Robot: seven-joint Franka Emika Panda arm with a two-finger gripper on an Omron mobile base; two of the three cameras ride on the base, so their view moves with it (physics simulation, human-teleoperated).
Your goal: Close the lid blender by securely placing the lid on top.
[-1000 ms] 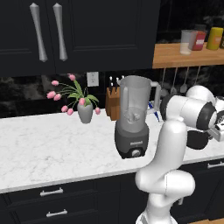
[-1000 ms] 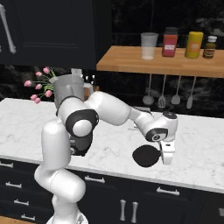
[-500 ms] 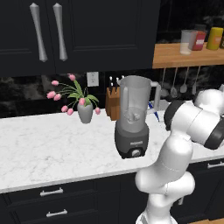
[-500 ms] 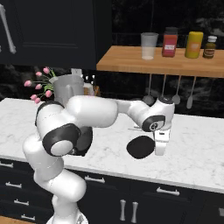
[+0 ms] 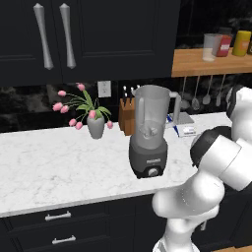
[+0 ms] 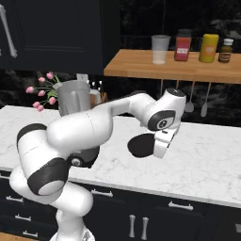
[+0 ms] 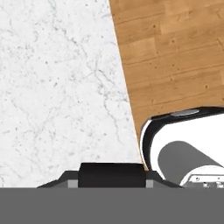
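Observation:
The blender (image 5: 149,139), a translucent grey jar on a dark base with a front knob, stands open-topped on the white marble counter (image 5: 59,162). In the right base view its jar (image 6: 73,96) shows behind my arm. My gripper (image 6: 152,147) hangs above the counter to the right of the blender, shut on the lid (image 6: 140,145), a flat round black disc that it holds by one edge. The lid is clear of the counter and lower than the jar's rim. In the hand view the lid's black edge (image 7: 111,175) sits at the bottom.
A grey vase of pink tulips (image 5: 94,125) and a knife block (image 5: 127,115) stand left of and behind the blender. A wooden shelf (image 6: 188,70) with a cup and jars hangs over the counter's right part, with utensils (image 6: 204,101) below it.
My hand has carried the lid to the left and a little upward, closer to the blender, and the arm's elbow has swung round. The blender has not moved.

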